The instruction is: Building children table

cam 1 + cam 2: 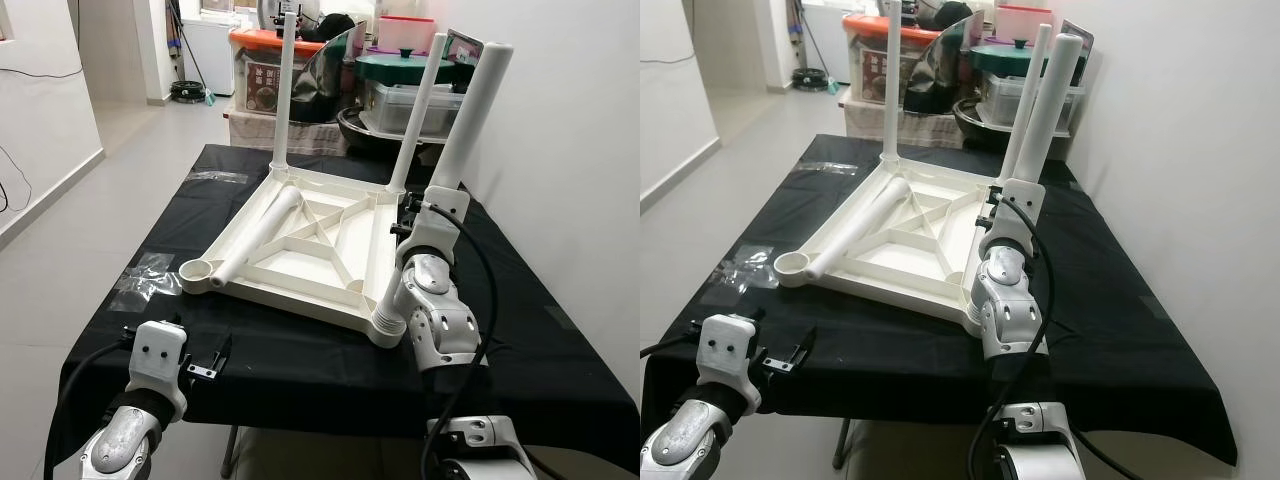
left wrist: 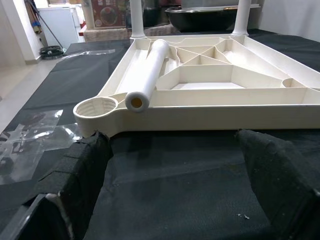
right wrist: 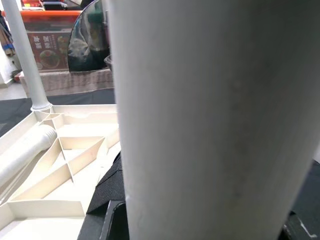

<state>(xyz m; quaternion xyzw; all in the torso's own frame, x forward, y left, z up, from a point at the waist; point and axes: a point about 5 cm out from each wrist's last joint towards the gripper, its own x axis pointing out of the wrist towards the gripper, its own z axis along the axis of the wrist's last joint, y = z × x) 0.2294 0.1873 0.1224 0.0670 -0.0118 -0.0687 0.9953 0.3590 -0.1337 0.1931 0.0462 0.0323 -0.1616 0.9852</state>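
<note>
Nearest me, my left gripper [image 1: 208,366] hovers low over the front edge of the black-draped counter [image 1: 300,370], jaws spread wide and holding nothing. Just beyond it the upturned white tabletop [image 1: 300,245] lies underside up, its empty front-left socket [image 2: 95,106] straight ahead of those jaws but still apart from them. A loose leg [image 1: 255,235] rests across the ribs beside that socket, waiting to be fitted. To my right, the right gripper [image 1: 992,215] has its jaws clamped on the near-right leg [image 1: 470,120], which stands tilted in its corner socket [image 1: 388,325]; I judge it is mid-seating. Farther back, two rear legs [image 1: 286,90] already stand upright. So two are in, one is going in, one remains. Storage bins [image 1: 400,90] crowd behind
</note>
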